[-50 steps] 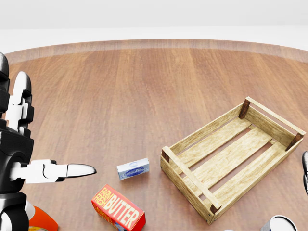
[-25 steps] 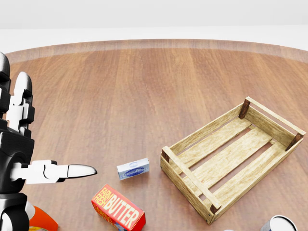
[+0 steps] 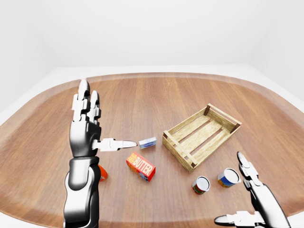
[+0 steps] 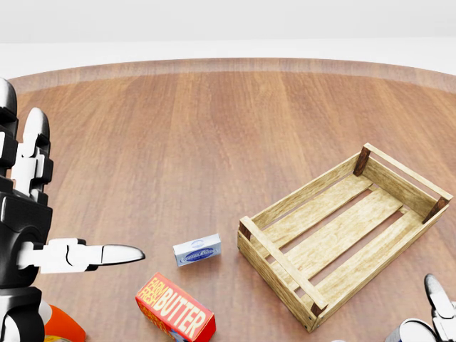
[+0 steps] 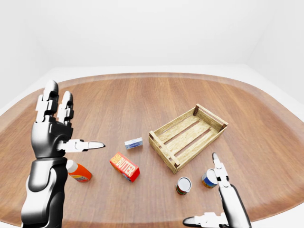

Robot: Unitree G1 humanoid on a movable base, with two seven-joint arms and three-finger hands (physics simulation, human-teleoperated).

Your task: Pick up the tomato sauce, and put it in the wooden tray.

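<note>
Two cans stand below the wooden tray (image 3: 176,151) in the left-eye view. One has a red and green label (image 3: 201,185) and looks like the tomato sauce; the other is blue and orange (image 3: 228,177). My right hand (image 3: 236,194) is open at the bottom right, fingers spread, just right of the blue and orange can and touching nothing. Only one of its fingertips (image 4: 437,293) shows in the head view. My left hand (image 3: 102,126) is raised and open at the left, fingers up, holding nothing. The slatted tray holds nothing.
A red butter box (image 3: 141,166) and a small blue-and-white box (image 3: 147,142) lie left of the tray. An orange bottle (image 5: 78,172) lies by my left forearm. The round wooden table (image 3: 152,95) stretches wide toward the top.
In the head view my right hand left the right edge, then a fingertip came back in at the bottom right by the can. The left hand barely shifted.
</note>
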